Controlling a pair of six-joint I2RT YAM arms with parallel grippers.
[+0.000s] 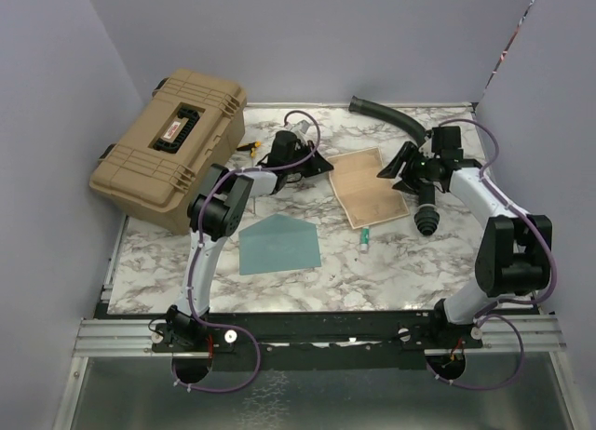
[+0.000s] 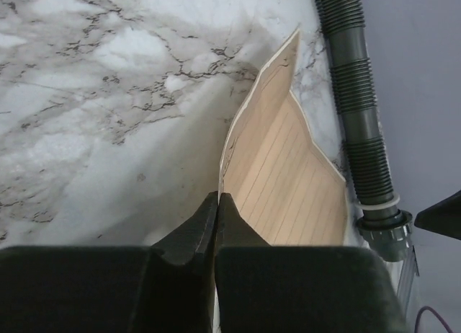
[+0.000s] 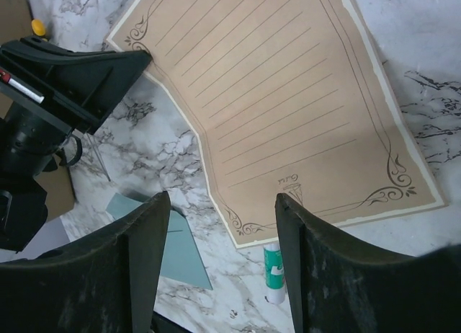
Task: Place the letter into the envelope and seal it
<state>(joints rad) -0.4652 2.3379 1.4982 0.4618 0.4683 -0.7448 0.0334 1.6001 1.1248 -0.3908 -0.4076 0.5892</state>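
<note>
My left tool [image 2: 217, 202] is pinched tight on one corner of the tan lined letter [image 2: 288, 181], and that side of the sheet curls up off the marble counter [image 2: 94, 117] (a ribbed black hose [image 2: 356, 109] lies just past it). My right tool [image 3: 223, 200] hangs over the letter's other end with its jaws wide apart, holding nothing. The teal envelope [image 1: 279, 245] lies flat on the counter nearer my bases, apart from the letter, and a small green-and-white glue stick [image 3: 272, 269] sits just beside the letter's lower edge.
</note>
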